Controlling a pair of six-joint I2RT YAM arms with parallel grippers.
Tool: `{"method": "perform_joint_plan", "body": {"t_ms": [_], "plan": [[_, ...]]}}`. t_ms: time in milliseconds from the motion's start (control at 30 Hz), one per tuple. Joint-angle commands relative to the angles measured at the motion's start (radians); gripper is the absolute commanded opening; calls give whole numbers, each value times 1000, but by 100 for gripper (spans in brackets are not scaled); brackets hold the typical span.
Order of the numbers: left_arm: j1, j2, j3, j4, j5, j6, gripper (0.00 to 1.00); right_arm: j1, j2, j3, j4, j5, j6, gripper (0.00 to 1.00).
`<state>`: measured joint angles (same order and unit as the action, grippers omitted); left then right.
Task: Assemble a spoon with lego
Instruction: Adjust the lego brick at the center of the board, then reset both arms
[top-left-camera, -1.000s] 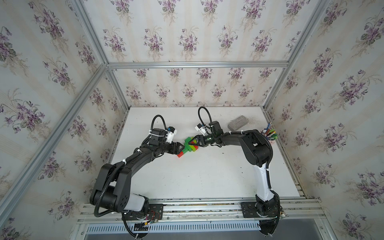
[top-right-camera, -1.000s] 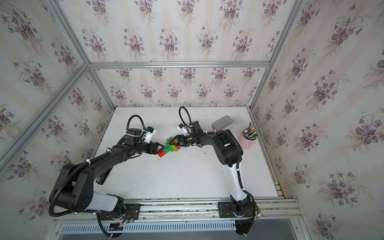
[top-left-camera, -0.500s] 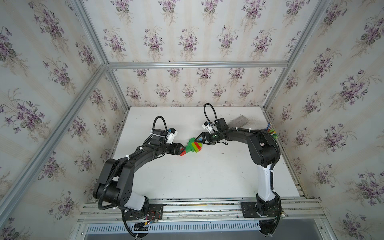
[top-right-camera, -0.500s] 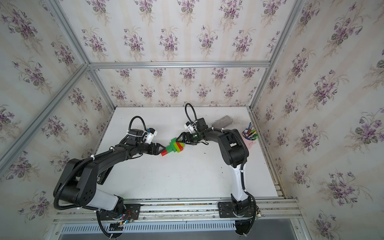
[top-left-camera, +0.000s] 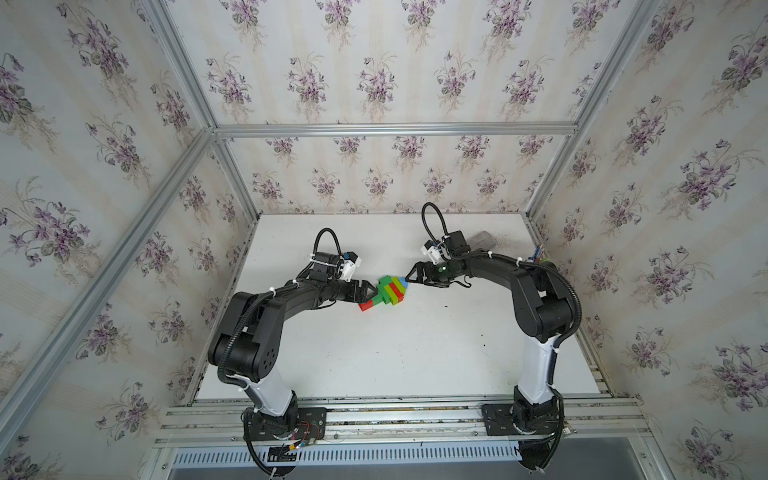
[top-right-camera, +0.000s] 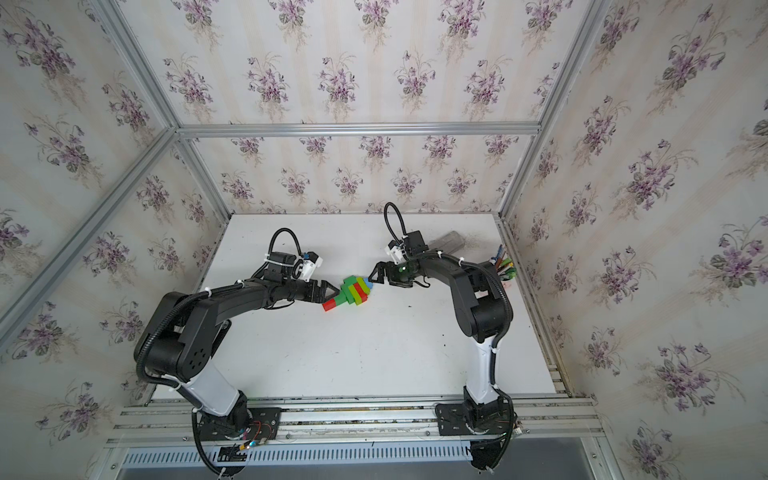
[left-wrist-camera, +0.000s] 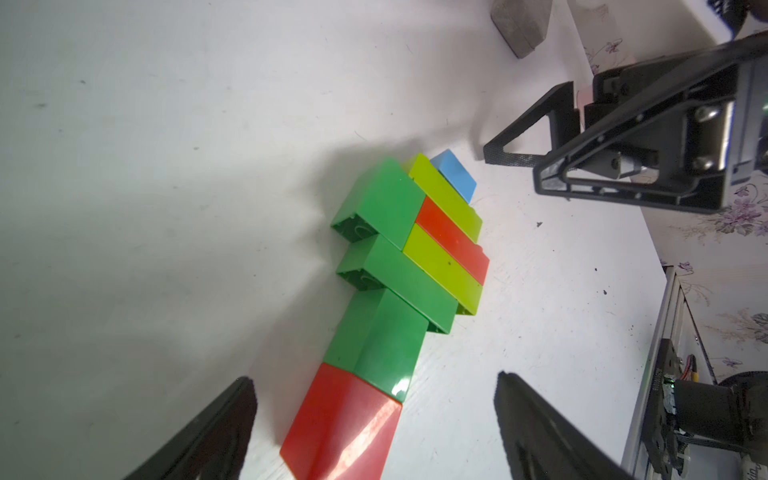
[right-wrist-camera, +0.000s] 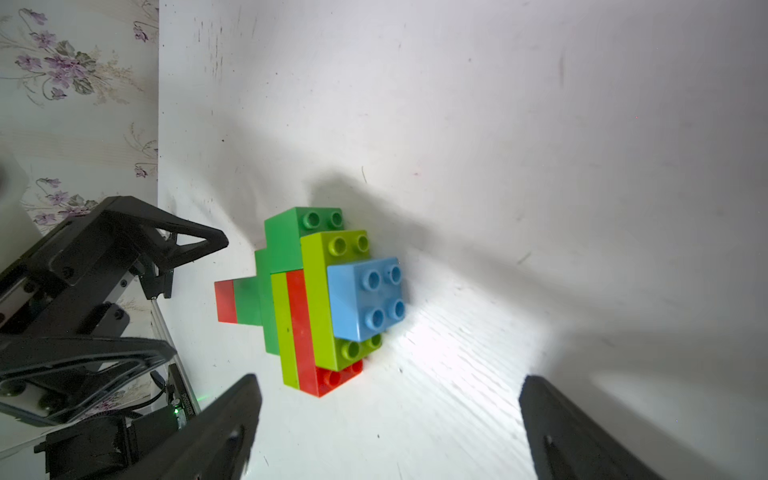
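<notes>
The spoon (top-left-camera: 386, 291) lies flat on the white table (top-left-camera: 374, 361), built of lego: a red-and-green handle, a wider green, lime and red head, and a blue brick (right-wrist-camera: 365, 299) at the tip. My left gripper (top-left-camera: 371, 293) is open at the handle end. In the left wrist view the red end (left-wrist-camera: 345, 419) lies between its fingertips (left-wrist-camera: 232, 411) with a gap on each side. My right gripper (top-left-camera: 409, 277) is open and empty, a short way off the blue tip. Both top views show the spoon (top-right-camera: 349, 293) between the two grippers.
A grey block (top-left-camera: 482, 240) lies at the back right of the table. A cup of pens (top-right-camera: 505, 268) stands against the right wall behind the right arm. Papered walls close the table on three sides; a metal rail (top-left-camera: 395, 415) runs along the front.
My left gripper has opened and let go of the handle. My right gripper has drawn back to the right, off the spoon's head. The spoon now rests alone on the table.
</notes>
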<state>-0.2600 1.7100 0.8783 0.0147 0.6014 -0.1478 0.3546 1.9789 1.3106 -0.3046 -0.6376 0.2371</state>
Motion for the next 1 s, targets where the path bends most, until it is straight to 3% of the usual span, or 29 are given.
{"method": "perform_joint_plan", "body": {"t_ms": [0, 267, 400, 600, 733, 867, 967], "plan": [[-25, 13, 4, -5, 45, -4, 94, -10, -68, 6, -17, 39, -15, 100], [-183, -52, -67, 28, 32, -83, 98, -45, -243, -18, -4, 88, -47, 100], [-210, -143, -130, 44, -80, -116, 99, -83, -345, -121, 55, 134, -62, 100], [-108, -426, -158, -39, -410, 7, 99, -164, -629, -473, 432, 447, -82, 100], [34, -562, -219, 1, -614, 112, 99, -221, -729, -680, 681, 671, -157, 100], [176, -528, -334, 205, -660, 112, 99, -245, -719, -835, 932, 850, -217, 100], [193, -416, -438, 500, -687, 126, 99, -270, -669, -963, 1192, 883, -189, 100]]}}
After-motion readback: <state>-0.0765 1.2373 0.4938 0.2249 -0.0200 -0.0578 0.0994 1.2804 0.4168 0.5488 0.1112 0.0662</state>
